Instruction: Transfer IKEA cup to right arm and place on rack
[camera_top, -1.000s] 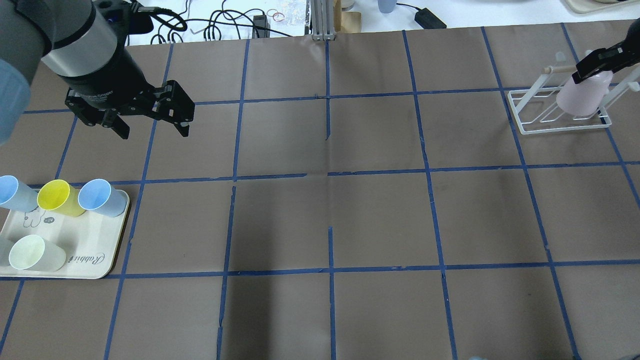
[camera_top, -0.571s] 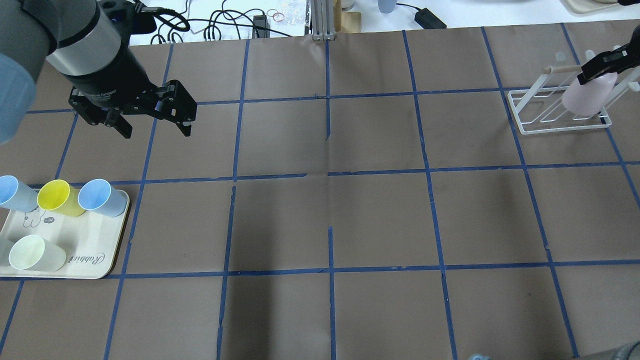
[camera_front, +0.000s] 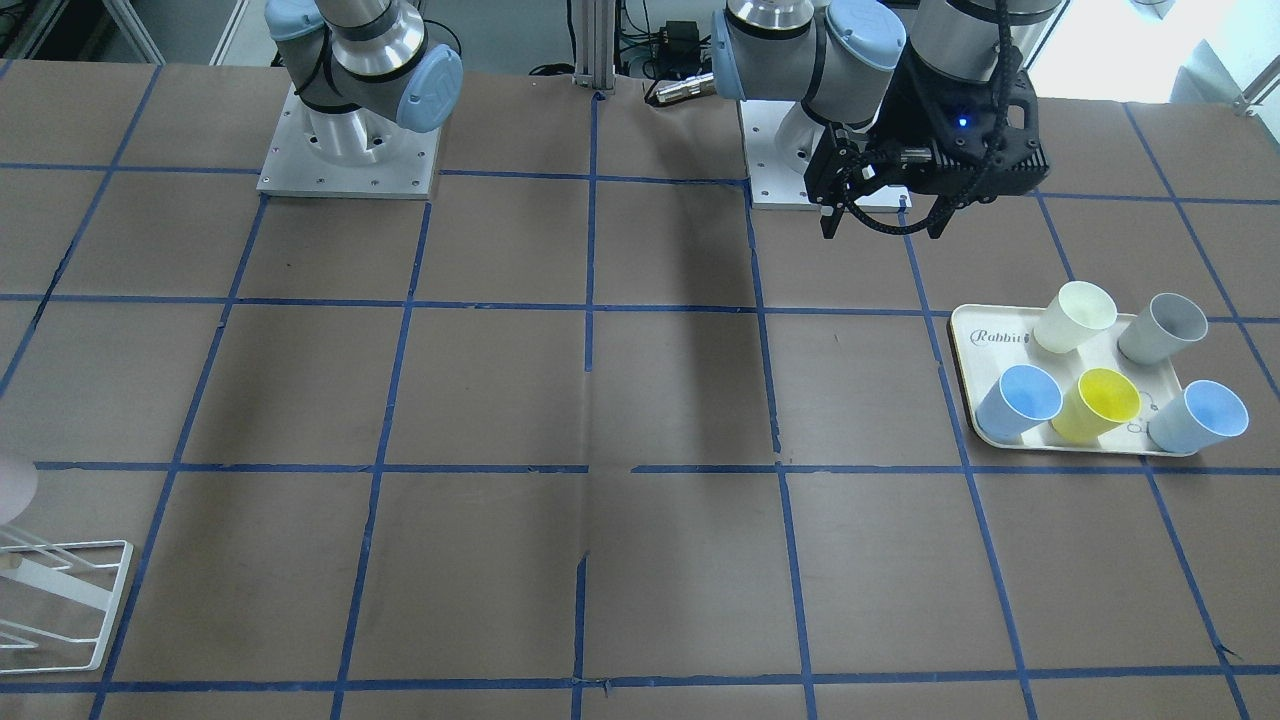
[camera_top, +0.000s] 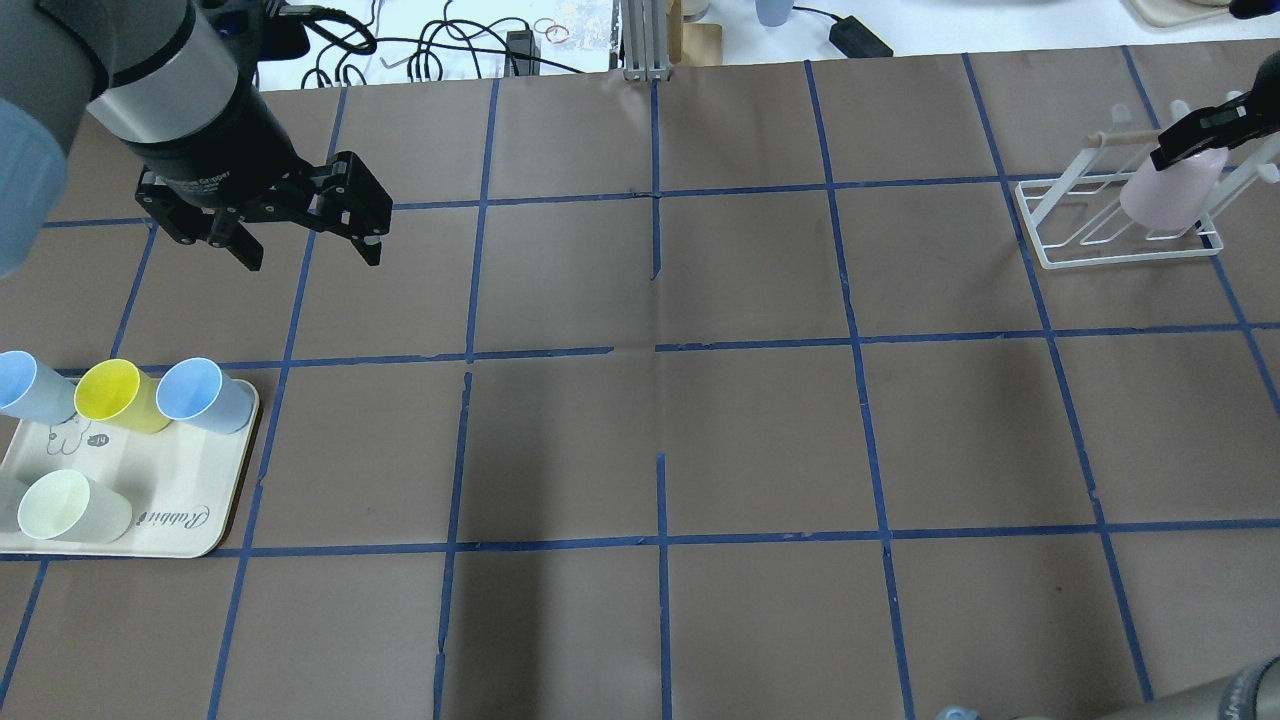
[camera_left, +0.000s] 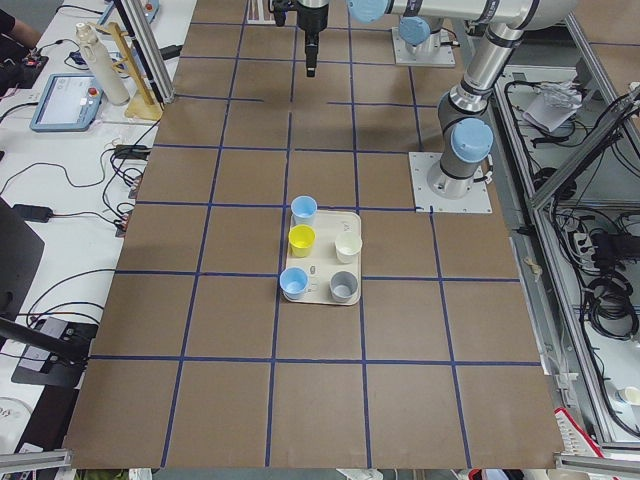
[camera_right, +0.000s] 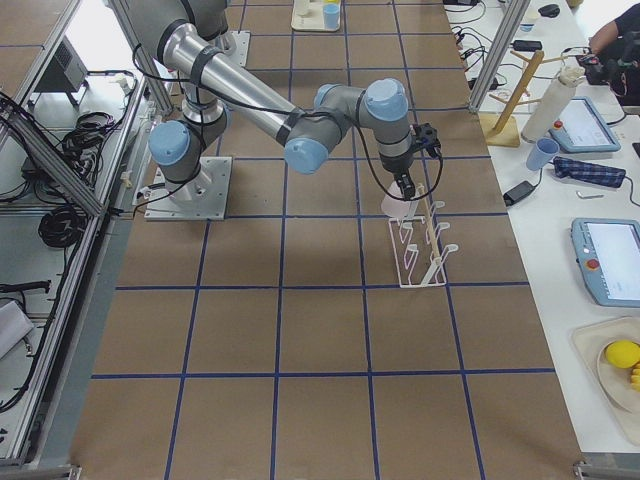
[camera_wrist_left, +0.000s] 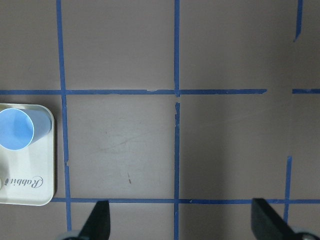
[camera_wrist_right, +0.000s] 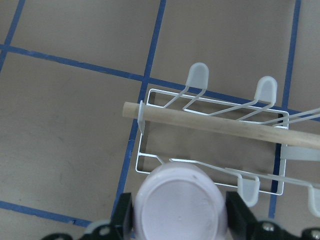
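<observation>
Right up close in the right wrist view, your right gripper (camera_wrist_right: 182, 222) has its jaws clamped on the IKEA cup (camera_wrist_right: 180, 197), one finger on each side of the body. Cup is inverted, with the closed base facing the wrist camera and the mouth down. Just past it is the rack (camera_wrist_right: 215, 102), and the cup sits over the rack's near edge beside one capped prong. The wooden peg (camera_wrist_right: 210, 122) runs across further in. Can't tell if the rim is touching wire yet.

Step in hand, as I read it: handover done, placing on the rack underway. The next move calls for you to line the open mouth up over a slanted bar, lower until the cup is carried, then let go and lift straight off. Watch the peg and the neighbouring prongs, clearance looks tight.

Far across the table, your left gripper (camera_top: 310, 262) hangs with jaws spread wide and nothing in them, well apart from the tray (camera_top: 170, 530), where five other cups stand.
</observation>
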